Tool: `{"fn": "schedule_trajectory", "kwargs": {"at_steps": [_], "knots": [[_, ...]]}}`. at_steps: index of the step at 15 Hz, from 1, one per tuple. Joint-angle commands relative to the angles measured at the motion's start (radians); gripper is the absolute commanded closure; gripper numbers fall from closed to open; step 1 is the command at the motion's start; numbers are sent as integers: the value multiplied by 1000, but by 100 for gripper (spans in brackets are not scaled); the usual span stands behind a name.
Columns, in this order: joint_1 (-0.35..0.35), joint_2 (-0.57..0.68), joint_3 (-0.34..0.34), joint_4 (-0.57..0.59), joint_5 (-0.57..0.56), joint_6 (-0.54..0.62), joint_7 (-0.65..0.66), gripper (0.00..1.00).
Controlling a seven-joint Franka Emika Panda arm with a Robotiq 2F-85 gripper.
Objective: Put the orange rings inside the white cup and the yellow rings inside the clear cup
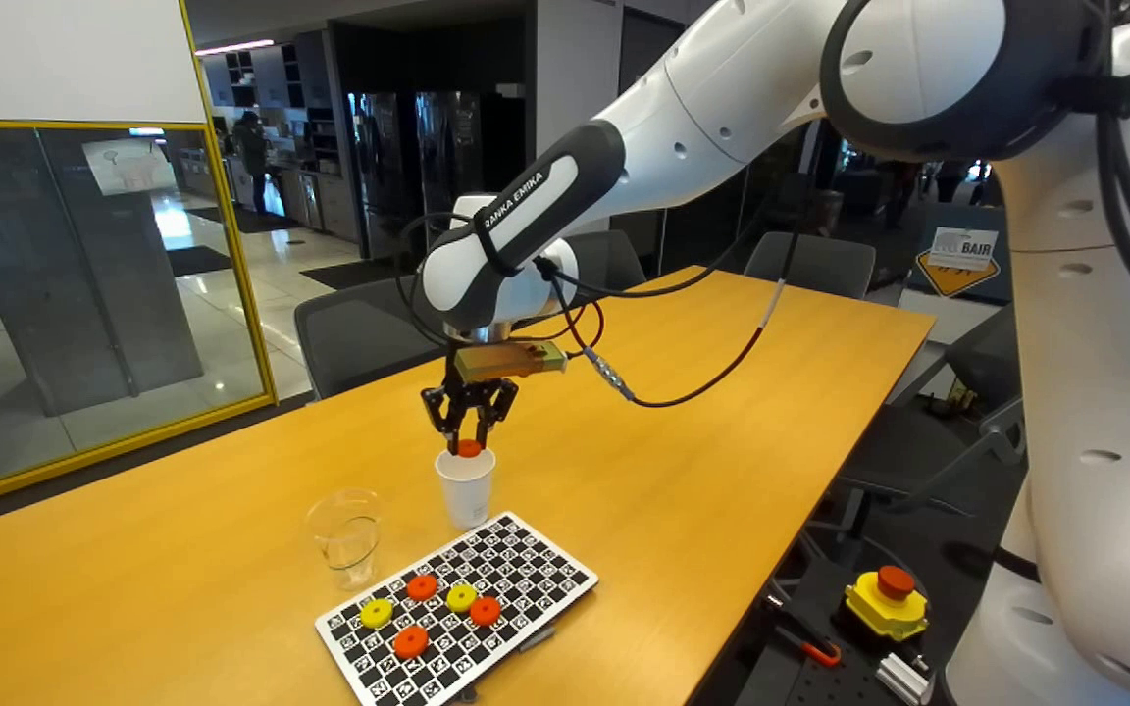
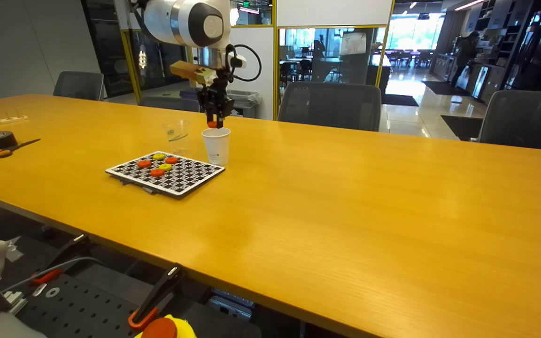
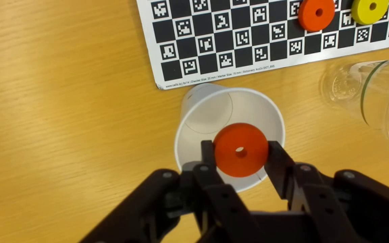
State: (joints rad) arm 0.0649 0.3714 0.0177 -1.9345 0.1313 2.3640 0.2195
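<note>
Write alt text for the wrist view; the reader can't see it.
A black gripper holds an orange ring over the open mouth of a white cup on a wood-grain table. At the top of the picture, a partly cropped checkered board carries another orange ring and a yellow ring; at the right edge stands a clear cup, also cropped.

Office meeting area, open to a kitchen space [image 1: 328,201]
Mesh-backed chairs [image 2: 329,105] line a long wooden desk [image 2: 369,225]; beyond it stand a yellow-framed glass partition [image 1: 104,284], cabinets [image 1: 276,74] and tall dark appliances [image 1: 447,147].
</note>
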Motion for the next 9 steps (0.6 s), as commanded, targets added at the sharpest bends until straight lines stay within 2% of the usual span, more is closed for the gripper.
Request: {"fn": "schedule_trajectory", "kwargs": {"at_steps": [1,5,6,7,9], "knots": [[-25,35,13,59,36,-41,-36,76],[-29,51,13,80,38,-57,-36,76],[-29,53,14,85,40,-63,-33,56],[-29,55,14,88,40,-67,-32,32],[-27,52,15,86,41,-68,-30,29]]}}
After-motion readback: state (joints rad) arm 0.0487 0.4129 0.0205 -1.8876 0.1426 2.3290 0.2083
